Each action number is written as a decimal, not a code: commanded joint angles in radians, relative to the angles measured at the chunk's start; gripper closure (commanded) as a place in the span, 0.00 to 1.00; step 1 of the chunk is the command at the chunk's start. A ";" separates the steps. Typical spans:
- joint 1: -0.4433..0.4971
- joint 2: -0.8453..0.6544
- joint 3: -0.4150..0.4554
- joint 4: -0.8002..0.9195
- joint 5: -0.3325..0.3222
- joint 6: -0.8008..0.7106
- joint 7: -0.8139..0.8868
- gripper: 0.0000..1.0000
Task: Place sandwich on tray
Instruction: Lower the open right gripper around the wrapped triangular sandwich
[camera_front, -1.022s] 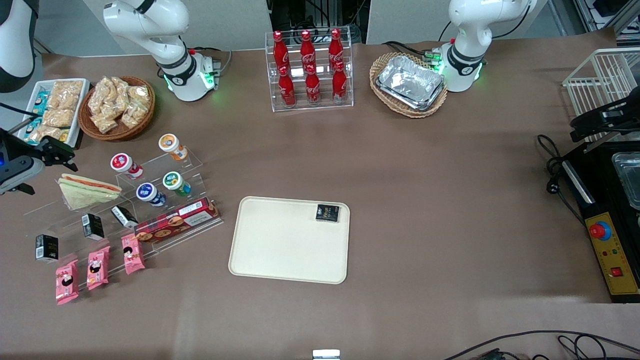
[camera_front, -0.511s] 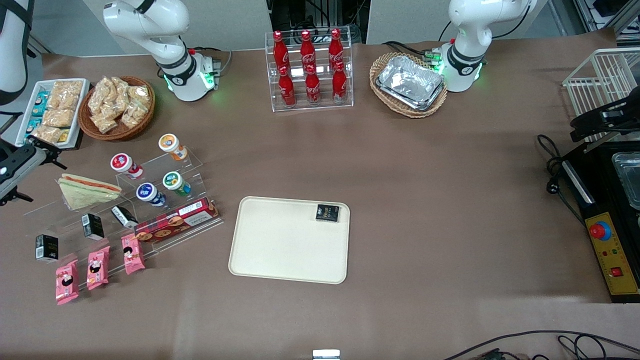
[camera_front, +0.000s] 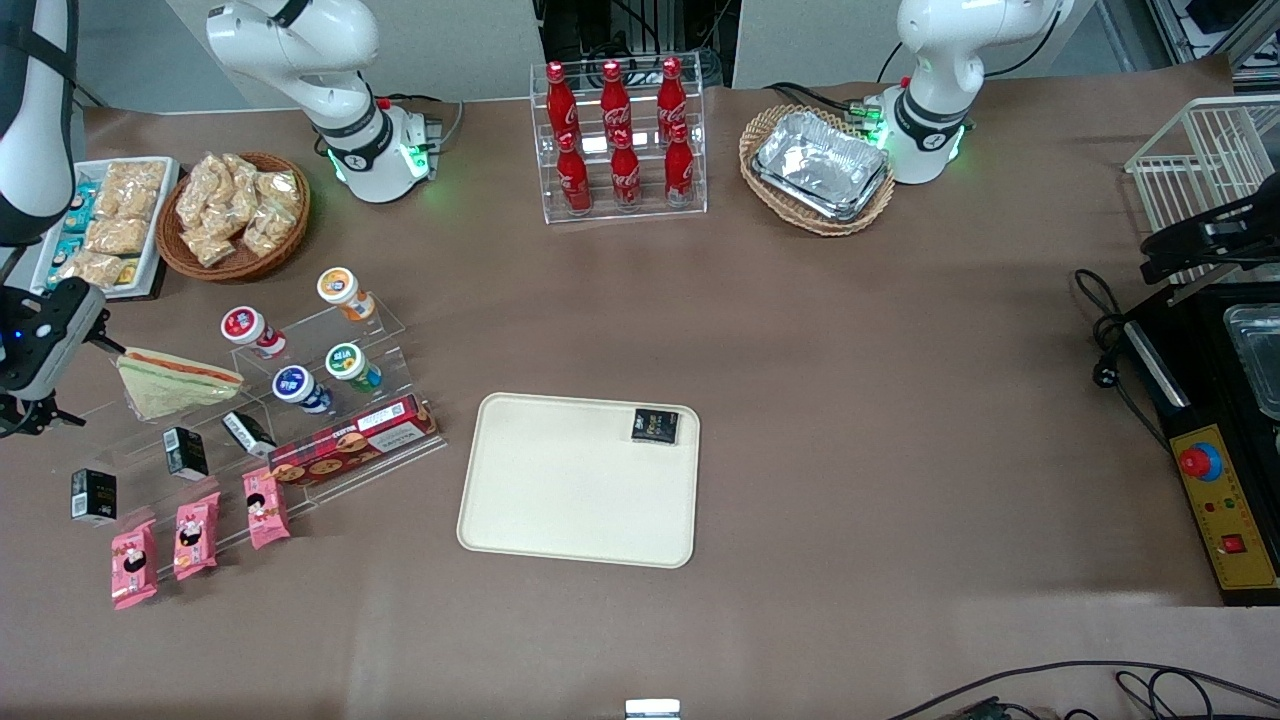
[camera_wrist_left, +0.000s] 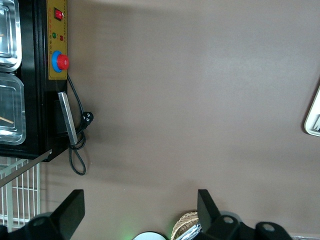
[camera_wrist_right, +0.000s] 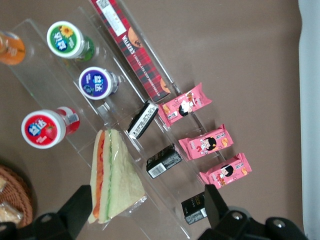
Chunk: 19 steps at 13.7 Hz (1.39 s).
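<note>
Sandwich (camera_front: 175, 381) in glossy clear wrap on clear acrylic stand (camera_front: 330, 330); matt cream plastic tray (camera_front: 560, 500); matt brown tablecloth (camera_front: 850, 350)

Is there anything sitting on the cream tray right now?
Yes, a small black packet lies in one corner of the tray, while the sandwich is on the clear rack beside the gripper.

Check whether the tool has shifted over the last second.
Yes. The tool has moved toward the sandwich, judged against the white snack tray.
</note>
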 joint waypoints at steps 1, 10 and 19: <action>-0.002 -0.023 -0.014 -0.050 0.018 0.026 -0.147 0.00; 0.000 -0.069 -0.107 -0.205 0.047 0.088 -0.319 0.00; 0.000 -0.112 -0.168 -0.380 0.047 0.288 -0.400 0.00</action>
